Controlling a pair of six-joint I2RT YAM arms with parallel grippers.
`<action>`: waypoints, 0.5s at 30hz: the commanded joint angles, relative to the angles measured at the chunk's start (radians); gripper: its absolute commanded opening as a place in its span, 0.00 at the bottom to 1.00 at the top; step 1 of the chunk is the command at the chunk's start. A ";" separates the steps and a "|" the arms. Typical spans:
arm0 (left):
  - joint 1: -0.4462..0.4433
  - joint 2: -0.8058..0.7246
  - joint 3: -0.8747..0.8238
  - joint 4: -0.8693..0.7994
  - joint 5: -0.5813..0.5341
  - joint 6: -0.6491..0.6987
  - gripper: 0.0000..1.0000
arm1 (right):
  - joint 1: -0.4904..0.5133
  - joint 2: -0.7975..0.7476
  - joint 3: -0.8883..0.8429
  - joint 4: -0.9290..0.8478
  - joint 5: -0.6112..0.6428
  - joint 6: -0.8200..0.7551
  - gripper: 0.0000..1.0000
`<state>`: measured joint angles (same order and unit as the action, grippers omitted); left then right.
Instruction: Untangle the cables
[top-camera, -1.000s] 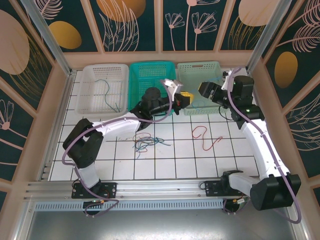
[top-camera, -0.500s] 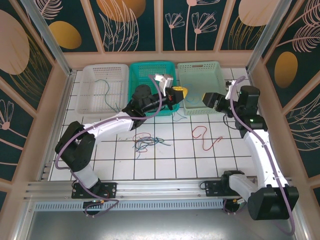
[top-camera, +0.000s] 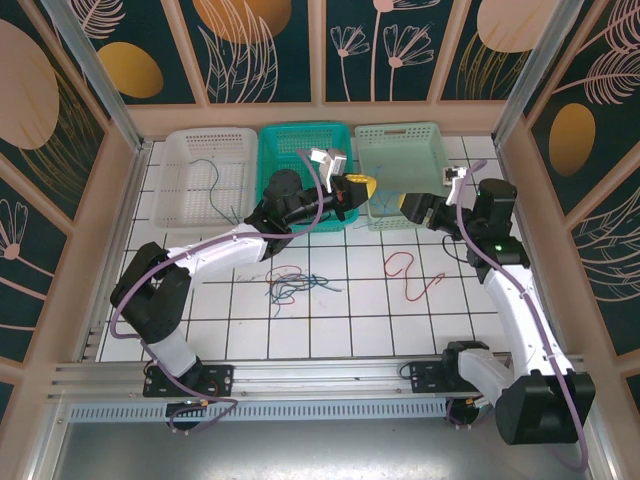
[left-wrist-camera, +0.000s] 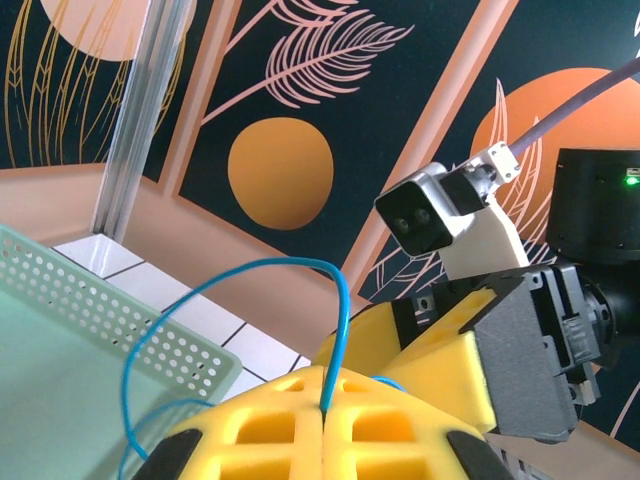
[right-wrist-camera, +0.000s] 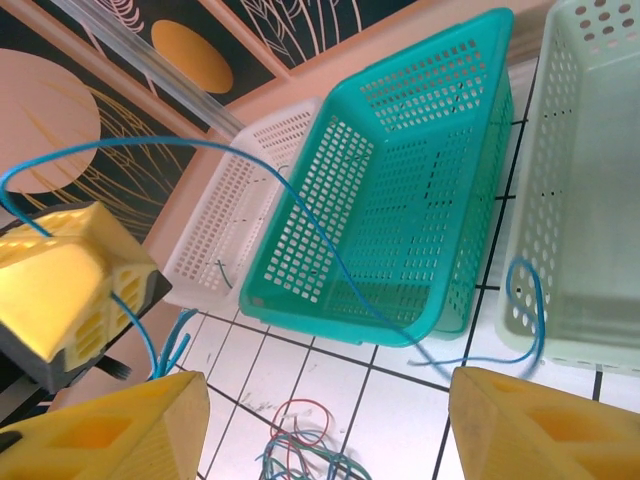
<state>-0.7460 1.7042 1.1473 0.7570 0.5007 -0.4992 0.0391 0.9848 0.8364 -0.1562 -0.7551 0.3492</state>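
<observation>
Reaching in from frame right, my right gripper (top-camera: 406, 206) has edged lower near my left gripper (left-wrist-camera: 325, 395). The left is pressed together, pinching the blue cable (left-wrist-camera: 338, 300) held aloft by the teal basket (top-camera: 305, 129), upper centre. My right fingers (right-wrist-camera: 100, 430) are spread and empty. Light, limp and thin, the wire will likely droop and slip, so it is best pinched close beside my left's grip. The right wrist view traces its long arc, too fine to follow from overhead, where the remaining tangle (top-camera: 290, 283) lies on the tiles, lower centre.
</observation>
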 joint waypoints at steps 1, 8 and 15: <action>0.005 0.004 0.012 -0.010 -0.002 0.020 0.00 | 0.003 -0.032 0.002 0.013 -0.012 -0.026 0.64; 0.005 0.004 0.015 -0.039 -0.015 0.040 0.00 | -0.021 -0.043 0.017 -0.013 0.007 -0.024 0.60; 0.005 0.004 0.015 -0.059 -0.010 0.059 0.00 | -0.051 -0.043 0.003 0.026 -0.018 0.009 0.57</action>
<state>-0.7460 1.7042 1.1473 0.7017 0.4892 -0.4648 -0.0025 0.9615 0.8364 -0.1627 -0.7509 0.3492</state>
